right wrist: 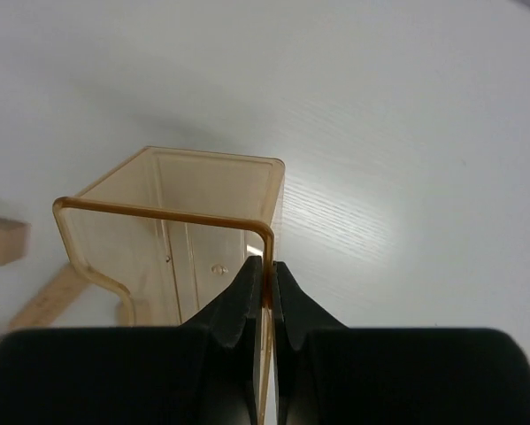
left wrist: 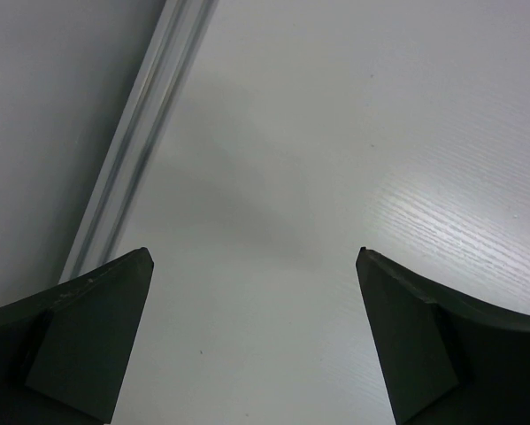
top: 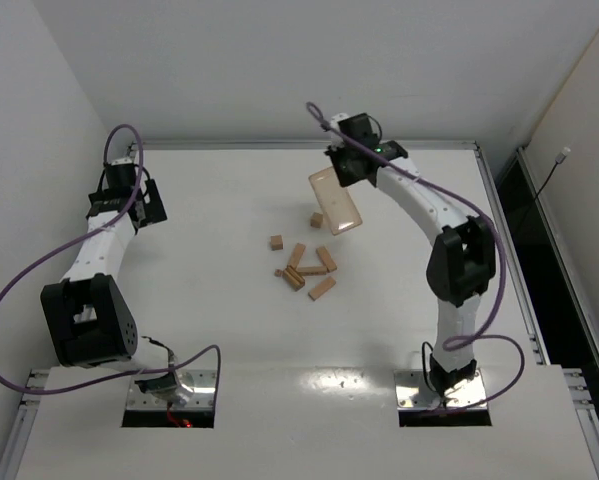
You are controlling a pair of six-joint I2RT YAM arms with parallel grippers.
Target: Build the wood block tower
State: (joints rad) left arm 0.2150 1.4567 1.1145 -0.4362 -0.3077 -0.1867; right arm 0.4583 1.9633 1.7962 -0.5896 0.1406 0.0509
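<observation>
Several small light-tan wood blocks [top: 304,268], bars and cubes, lie loose in a cluster on the white table's middle, with no tower standing. One cube [top: 317,219] lies apart, farther back. My right gripper [top: 353,168] is shut on the wall of a clear amber plastic container [top: 337,200] and holds it tilted in the air behind the blocks. In the right wrist view the gripper [right wrist: 266,266] pinches the container's rim [right wrist: 172,221]; it looks empty, and a cube [right wrist: 1,239] and a bar [right wrist: 48,301] show below left. My left gripper [top: 147,203] is open and empty, far left.
The left wrist view shows the open gripper [left wrist: 254,257] above bare white table, next to the metal edge rail [left wrist: 132,142] and the wall. The same rail [top: 309,145] runs along the table's back edge. A dark gap [top: 539,230] lies past the right edge.
</observation>
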